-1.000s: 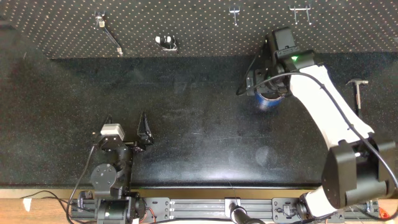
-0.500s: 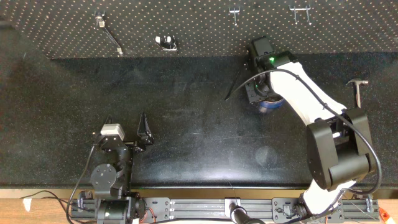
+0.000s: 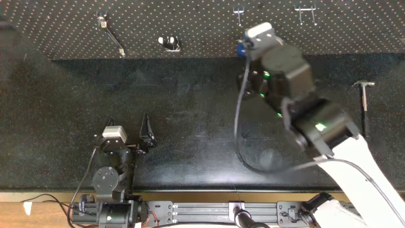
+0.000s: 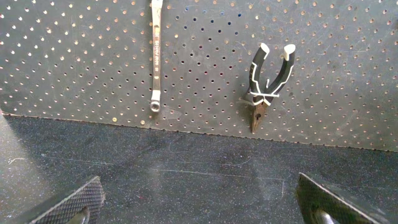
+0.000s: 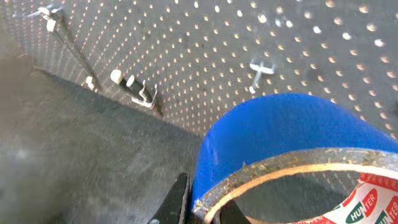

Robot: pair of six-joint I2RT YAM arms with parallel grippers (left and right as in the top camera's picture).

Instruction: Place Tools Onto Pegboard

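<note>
The right arm stood raised high and stretched toward the pegboard (image 3: pixel 190 25). The right gripper (image 5: pixel 202 208) was clamped on the rim of the blue tape roll (image 5: pixel 273 137), holding it in the air close before the board, near a metal hook (image 5: pixel 261 67). The left arm sat folded by its base, the left gripper (image 4: pixel 199 214) spread wide above the black table (image 4: pixel 186 168), facing the hanging pliers (image 4: pixel 268 81) and wrench (image 4: pixel 155 56).
</note>
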